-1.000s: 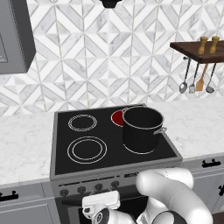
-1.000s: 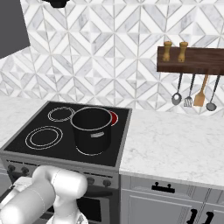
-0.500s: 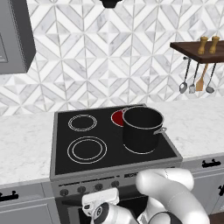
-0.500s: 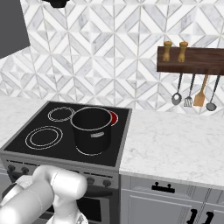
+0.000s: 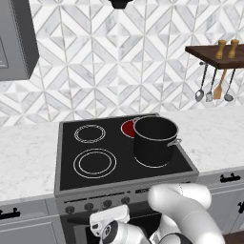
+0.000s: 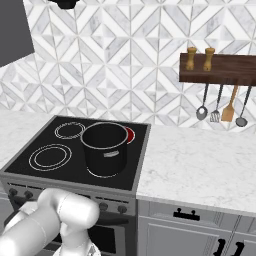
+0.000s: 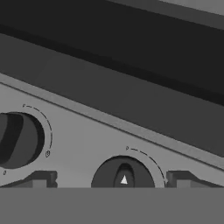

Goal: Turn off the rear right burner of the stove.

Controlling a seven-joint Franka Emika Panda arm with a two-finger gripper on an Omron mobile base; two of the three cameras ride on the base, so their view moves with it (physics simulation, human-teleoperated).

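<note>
The stove point(image 5: 71, 178) is a black glass-top range with a grey front panel. Its rear right burner point(image 5: 127, 127) point(image 6: 130, 134) glows red, half hidden behind a black pot point(image 5: 155, 140) point(image 6: 105, 148). A row of dark knobs point(image 5: 106, 204) runs along the panel. My white hand point(image 5: 109, 225) hangs low, just in front of that row. In the hand view my gripper point(image 7: 113, 179) is open and close to the panel. Its fingertips point(image 7: 42, 178) stand either side of a round knob point(image 7: 124, 174) with a white pointer. A second knob point(image 7: 15, 140) sits to the left.
The pot stands on the front right burner. The two left burners point(image 5: 95, 163) show white rings. Marble counters flank the stove, with grey drawers point(image 6: 190, 227) below. A wooden shelf with hanging utensils point(image 6: 222, 107) is on the right wall.
The hand has shifted only slightly below the knob row. The pot stays put and the red glow is unchanged.
</note>
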